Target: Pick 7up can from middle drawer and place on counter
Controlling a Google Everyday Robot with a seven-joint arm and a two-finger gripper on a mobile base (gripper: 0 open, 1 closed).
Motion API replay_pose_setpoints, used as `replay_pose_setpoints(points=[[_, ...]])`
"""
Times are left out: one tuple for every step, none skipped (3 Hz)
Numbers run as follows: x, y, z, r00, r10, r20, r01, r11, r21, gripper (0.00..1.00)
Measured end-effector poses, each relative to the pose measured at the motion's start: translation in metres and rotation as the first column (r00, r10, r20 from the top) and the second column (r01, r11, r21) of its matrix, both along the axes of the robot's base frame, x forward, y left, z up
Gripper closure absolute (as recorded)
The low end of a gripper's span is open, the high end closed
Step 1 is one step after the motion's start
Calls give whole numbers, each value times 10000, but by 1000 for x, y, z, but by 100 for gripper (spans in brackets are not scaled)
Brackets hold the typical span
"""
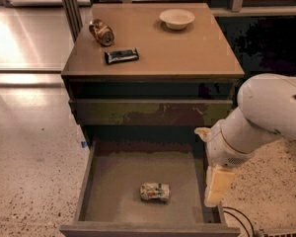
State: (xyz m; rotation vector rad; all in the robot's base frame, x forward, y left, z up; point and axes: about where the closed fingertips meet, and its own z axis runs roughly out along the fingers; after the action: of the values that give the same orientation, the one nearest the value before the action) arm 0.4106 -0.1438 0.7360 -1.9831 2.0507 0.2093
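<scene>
The 7up can (155, 192) lies on its side on the floor of the open middle drawer (86, 181), near the front and about midway across. My gripper (214, 189) hangs from the white arm at the drawer's right wall, to the right of the can and apart from it. It holds nothing that I can see. The counter (182, 51) is the tan top of the cabinet behind and above the drawer.
On the counter lie a brownish-gold can (101, 32), a dark snack bar (121, 56) and a white bowl (177, 18). A shut drawer with a scuffed greenish front (150, 112) sits above the open one. A black cable (237, 218) lies on the floor at bottom right.
</scene>
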Motion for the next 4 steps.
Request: replay_pose_setpoints(points=[[0,0,0,10000,0,0,0,10000,0,0],[3,4,-11,9999,11,169,-13,9999,107,0],[11,25,-52,9977,410,532,-430,9984,375,0],[21,57,-92,9905,985,956,-1034,9935,483,0]])
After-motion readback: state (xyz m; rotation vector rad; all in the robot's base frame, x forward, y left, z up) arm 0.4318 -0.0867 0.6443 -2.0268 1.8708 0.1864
